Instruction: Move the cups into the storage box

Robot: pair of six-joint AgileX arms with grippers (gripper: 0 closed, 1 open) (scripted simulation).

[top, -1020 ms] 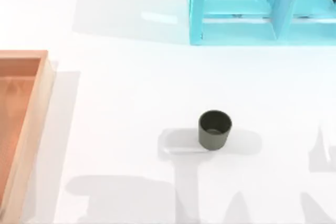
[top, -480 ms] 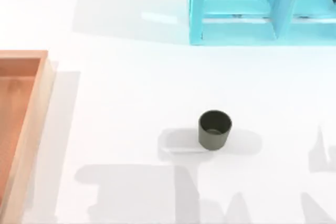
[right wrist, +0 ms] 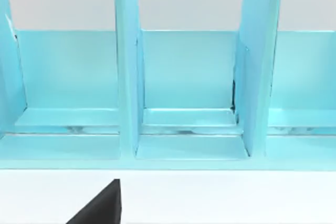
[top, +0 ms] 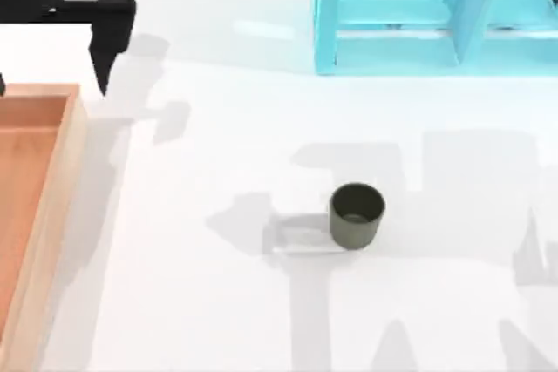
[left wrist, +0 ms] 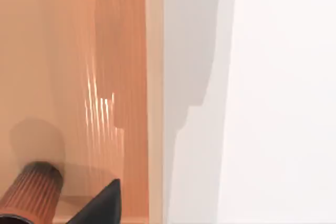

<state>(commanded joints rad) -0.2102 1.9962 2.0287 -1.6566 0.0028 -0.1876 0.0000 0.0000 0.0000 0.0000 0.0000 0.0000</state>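
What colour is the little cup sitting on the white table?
Olive green cup, smooth all round. The top view shows it best.

left gripper [top: 103,50] newly in top view, above storage box [top: 52,180] corner

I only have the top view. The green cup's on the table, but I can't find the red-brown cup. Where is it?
Observer: The left wrist view has the red-brown cup standing on the floor of the storage box, close to its wooden wall.
Operator: Is it being held?
Observer: No. It stands apart from the left gripper, beside one dark finger, and casts its own shadow on the floor.
Operator: And the other side?
Observer: The right gripper faces the open compartments of the turquoise shelf unit head-on.
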